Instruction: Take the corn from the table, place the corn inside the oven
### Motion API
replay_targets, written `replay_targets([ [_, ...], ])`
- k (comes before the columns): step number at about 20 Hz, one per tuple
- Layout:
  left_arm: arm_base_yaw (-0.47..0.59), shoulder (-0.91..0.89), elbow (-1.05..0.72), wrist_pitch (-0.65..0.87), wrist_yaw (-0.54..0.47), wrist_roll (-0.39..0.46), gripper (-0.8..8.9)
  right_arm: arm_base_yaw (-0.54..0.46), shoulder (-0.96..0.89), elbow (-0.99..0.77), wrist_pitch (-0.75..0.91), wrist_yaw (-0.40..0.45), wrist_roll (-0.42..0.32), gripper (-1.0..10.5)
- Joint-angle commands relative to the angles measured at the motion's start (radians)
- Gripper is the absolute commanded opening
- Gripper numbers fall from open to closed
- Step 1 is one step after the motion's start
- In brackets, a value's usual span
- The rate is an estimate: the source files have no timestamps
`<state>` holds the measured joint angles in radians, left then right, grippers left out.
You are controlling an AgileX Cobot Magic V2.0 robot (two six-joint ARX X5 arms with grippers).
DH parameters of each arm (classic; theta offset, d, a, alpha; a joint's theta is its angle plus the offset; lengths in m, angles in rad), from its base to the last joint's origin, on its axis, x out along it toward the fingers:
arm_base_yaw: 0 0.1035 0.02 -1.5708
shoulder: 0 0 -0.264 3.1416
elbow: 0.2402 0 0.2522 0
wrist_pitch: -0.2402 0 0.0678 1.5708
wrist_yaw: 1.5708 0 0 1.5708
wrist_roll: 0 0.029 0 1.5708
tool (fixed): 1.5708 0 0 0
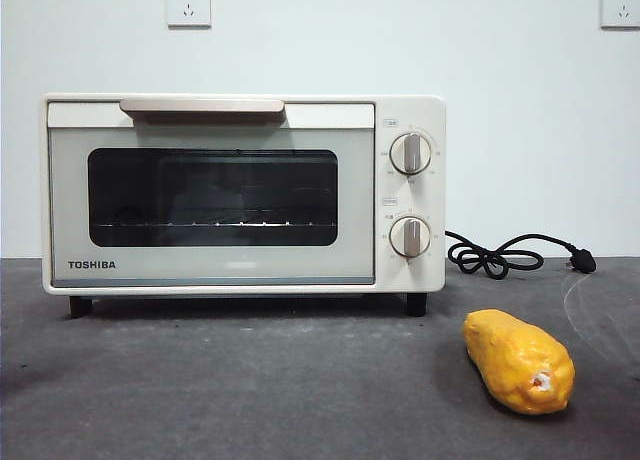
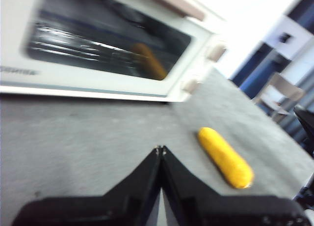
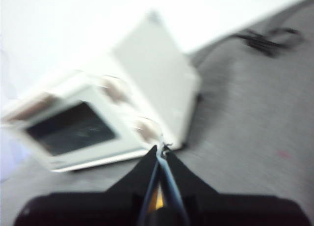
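The corn lies on the dark grey table, in front of and to the right of the oven, its pale stub end toward the camera. The oven's glass door is closed. In the left wrist view the corn lies well ahead of my left gripper, whose jaws are shut with nothing between them. My right gripper is shut too, held above the table near the oven; a sliver of yellow shows below its jaws. Neither arm appears in the front view.
A black power cord with its plug lies on the table right of the oven, behind the corn. Two wall sockets sit on the white wall. The oven has two knobs on its right side.
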<state>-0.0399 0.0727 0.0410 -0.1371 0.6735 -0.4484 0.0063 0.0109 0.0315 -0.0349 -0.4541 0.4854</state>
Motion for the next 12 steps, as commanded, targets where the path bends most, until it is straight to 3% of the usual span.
replay_targets([
  [1, -0.001, 0.000, 0.063, 0.011, 0.015, -0.070, -0.06, -0.001, 0.000, -0.006, 0.096, -0.046, 0.133, 0.0],
  [3, -0.001, 0.010, 0.124, -0.008, 0.015, -0.075, -0.06, 0.000, 0.000, 0.008, 0.110, -0.055, 0.207, 0.0],
  [6, -0.001, 0.072, 0.239, -0.082, 0.007, -0.042, -0.06, 0.000, 0.034, 0.067, 0.035, -0.156, 0.210, 0.0],
  [12, -0.002, 0.316, 0.451, -0.328, -0.043, 0.169, -0.06, 0.001, 0.193, 0.270, -0.264, -0.217, 0.008, 0.0],
])
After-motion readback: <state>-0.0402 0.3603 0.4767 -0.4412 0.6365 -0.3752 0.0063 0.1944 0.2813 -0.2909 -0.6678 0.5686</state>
